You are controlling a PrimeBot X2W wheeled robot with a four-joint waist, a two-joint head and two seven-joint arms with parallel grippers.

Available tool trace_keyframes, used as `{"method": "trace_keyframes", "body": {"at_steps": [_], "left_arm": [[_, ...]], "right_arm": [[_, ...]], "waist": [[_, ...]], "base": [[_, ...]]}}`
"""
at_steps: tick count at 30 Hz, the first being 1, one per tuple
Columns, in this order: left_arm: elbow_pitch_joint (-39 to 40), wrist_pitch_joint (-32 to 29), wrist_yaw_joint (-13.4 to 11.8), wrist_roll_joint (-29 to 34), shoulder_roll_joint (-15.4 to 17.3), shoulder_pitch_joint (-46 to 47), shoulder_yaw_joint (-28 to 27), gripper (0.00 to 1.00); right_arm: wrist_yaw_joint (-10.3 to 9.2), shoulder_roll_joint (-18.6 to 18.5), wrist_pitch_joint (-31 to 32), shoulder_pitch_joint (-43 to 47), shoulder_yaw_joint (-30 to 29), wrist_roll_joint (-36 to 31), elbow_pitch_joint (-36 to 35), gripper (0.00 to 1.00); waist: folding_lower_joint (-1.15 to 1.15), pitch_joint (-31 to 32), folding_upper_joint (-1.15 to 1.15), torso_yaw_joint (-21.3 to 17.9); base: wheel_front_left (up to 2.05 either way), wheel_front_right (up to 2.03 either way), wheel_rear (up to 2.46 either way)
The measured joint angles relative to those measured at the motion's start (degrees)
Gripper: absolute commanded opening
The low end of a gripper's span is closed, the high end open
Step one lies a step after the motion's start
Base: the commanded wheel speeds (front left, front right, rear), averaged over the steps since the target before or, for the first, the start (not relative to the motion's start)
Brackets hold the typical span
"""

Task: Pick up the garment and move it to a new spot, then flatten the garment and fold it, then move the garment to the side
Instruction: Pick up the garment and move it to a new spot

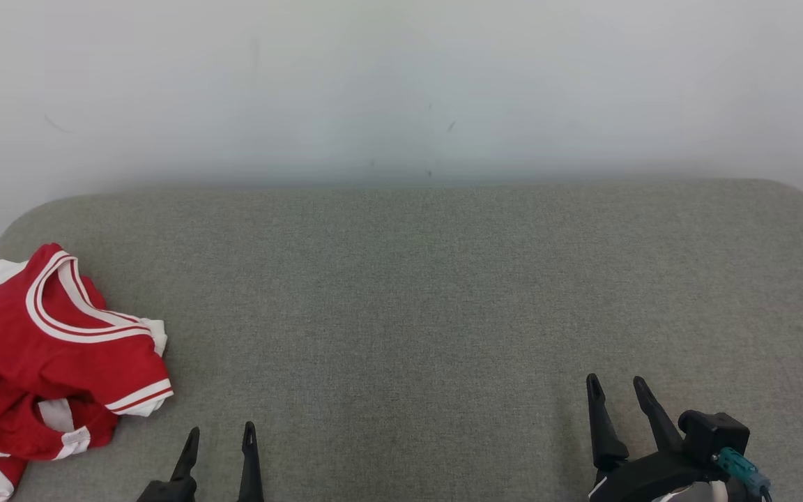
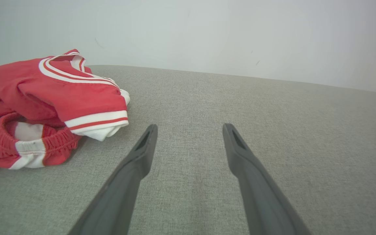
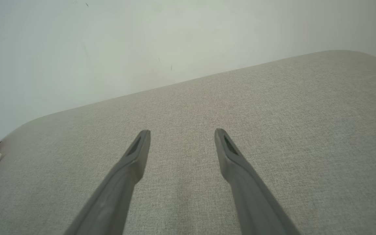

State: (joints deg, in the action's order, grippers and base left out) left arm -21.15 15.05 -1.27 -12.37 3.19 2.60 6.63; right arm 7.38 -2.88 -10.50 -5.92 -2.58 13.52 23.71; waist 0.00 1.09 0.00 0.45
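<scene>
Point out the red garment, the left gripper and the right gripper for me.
red garment [image 1: 60,355], head view, red fabric below the white-striped trim.
left gripper [image 1: 222,427], head view, midway between its open fingertips.
right gripper [image 1: 615,378], head view, midway between its open fingertips.

A crumpled red garment [image 1: 53,348] with white trim lies at the left edge of a grey fabric surface [image 1: 408,293], partly cut off by the frame. The left gripper [image 1: 222,427] rises from the bottom edge just beside the garment, apart from it, fingers spread with nothing between them. The right gripper [image 1: 615,378] stands well apart at lower right, likewise spread, below a pale wall [image 1: 401,84]
</scene>
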Motion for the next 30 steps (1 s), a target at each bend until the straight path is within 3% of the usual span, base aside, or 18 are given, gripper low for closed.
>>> {"method": "trace_keyframes", "body": {"at_steps": [19,30], "left_arm": [[-0.5,0.0,0.2,-0.3,1.3,0.4,-0.2,1.0],[-0.4,0.0,-0.8,-0.4,2.1,0.1,-0.7,1.0]], "right_arm": [[0.0,0.0,0.5,0.9,-0.1,-0.2,-0.7,1.0],[0.0,0.0,0.9,1.7,-0.4,-1.4,-1.5,1.0]], "waist": [[0.0,0.2,0.0,3.3],[0.0,0.5,0.0,10.2]], "base": [[0.0,0.0,0.0],[0.0,0.0,0.0]]}}
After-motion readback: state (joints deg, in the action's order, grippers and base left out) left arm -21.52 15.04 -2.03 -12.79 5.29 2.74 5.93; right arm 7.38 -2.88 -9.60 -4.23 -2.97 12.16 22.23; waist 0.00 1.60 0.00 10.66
